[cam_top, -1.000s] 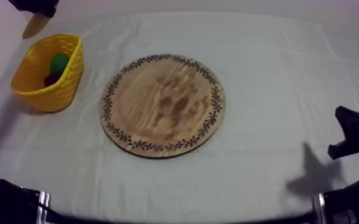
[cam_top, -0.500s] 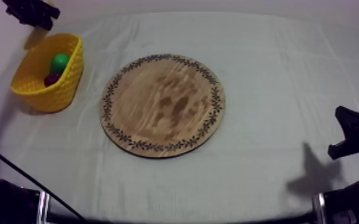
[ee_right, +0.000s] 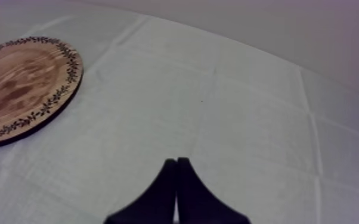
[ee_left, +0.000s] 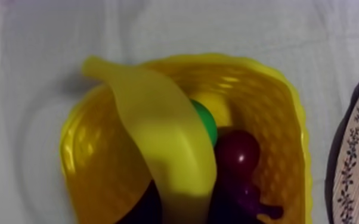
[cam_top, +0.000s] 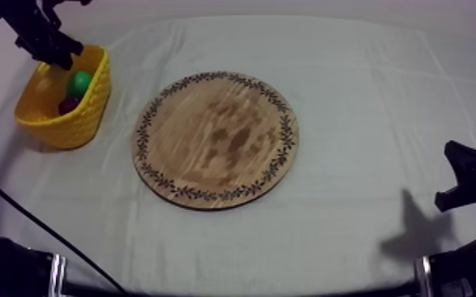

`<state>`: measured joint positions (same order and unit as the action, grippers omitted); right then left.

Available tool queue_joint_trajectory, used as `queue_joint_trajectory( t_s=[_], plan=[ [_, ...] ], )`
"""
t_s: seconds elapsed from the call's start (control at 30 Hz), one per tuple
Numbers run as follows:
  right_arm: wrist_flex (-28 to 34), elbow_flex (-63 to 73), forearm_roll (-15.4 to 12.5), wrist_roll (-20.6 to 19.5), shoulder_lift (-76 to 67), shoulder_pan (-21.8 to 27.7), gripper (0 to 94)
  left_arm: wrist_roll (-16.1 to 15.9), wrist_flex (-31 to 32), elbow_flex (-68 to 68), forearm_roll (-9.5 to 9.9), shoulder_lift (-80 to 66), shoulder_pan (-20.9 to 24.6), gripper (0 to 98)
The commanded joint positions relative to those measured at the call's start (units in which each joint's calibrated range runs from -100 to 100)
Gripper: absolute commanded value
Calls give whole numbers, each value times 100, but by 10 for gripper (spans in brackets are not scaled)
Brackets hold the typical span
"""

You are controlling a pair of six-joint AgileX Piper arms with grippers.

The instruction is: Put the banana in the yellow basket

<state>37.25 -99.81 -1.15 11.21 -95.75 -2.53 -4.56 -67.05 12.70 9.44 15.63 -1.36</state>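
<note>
Banana [ee_left: 158, 134], gripped at its near end by the left fingers [cam_top: 54, 54], which are closed on it across its width. It hangs lengthwise over the yellow basket [cam_top: 83, 118], clear of the wooden board [cam_top: 216, 140], with its far tip out at the basket's rim. Judged from its smooth, even skin and the way it keeps its curve when held by 1 end, the toy is probably light, stiff and rather slippery, and not fragile. A hold across the thick middle would be the steadier one, since an end grip lets the long body swing or twist. Below it in the basket lie a green pear [ee_left: 206, 122] and a dark maroon fruit [ee_left: 237, 154] whose kind cannot be told, so the banana will likely come to rest on top of them or lean on the wall; whether it touches them now cannot be told. The basket stands at the left of the desk [cam_top: 368, 95], near the board but apart from it, and the board is bare. The right fingers [ee_right: 169, 190] lie together as a narrow wedge, holding nothing, well above the cloth and well apart from the board.
</note>
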Motion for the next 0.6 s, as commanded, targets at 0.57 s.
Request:
queue_joint_trajectory(
  t_s=[0.57],
  plan=[
    [1, 3, 0, 0, 0, 0, 3, -62, 417, 541, -99, -100, 84, 32]
  ],
)
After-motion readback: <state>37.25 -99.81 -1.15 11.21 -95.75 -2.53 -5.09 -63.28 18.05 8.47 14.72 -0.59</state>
